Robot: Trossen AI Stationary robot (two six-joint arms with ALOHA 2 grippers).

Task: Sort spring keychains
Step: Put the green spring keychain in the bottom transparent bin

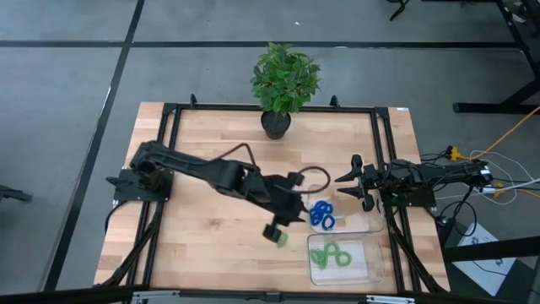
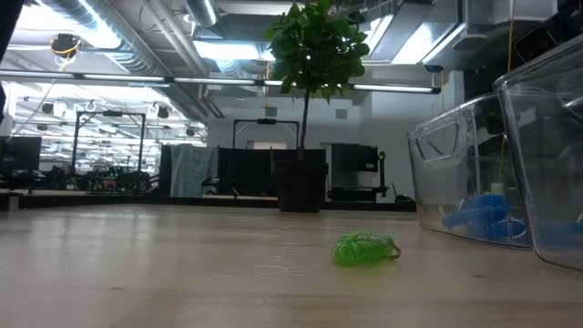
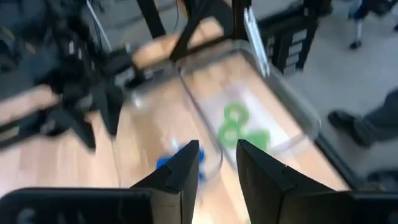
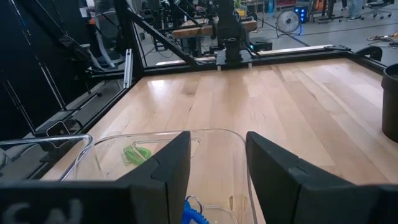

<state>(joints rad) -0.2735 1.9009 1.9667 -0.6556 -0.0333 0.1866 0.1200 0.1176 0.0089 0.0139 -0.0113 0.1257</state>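
the step in hand looks like picking up the last loose green keychain [image 1: 280, 239] from the table [image 1: 202, 245] and carrying it to the tray with the green ones [image 1: 339, 260]. to do it well, the left claw [image 1: 273, 231] should come straight down over the coil, fingers straddling it, and close only once the tips are near the wood, since a springy loop will likely squirm or roll if pinched off-centre.

the left claw hangs above the table with a narrow gap between its fingers and holds nothing. in the high view the green keychain lies just beside it, at about 7 o'clock. the low view shows the coil resting alone on the wood.

the blue keychains [image 1: 322, 214] sit in the farther clear tray [image 1: 359, 225], at 2 o'clock from the left claw; the green tray is at 4 o'clock. the right claw [image 1: 353, 183] waits at the table's right edge, fingers apart and empty.
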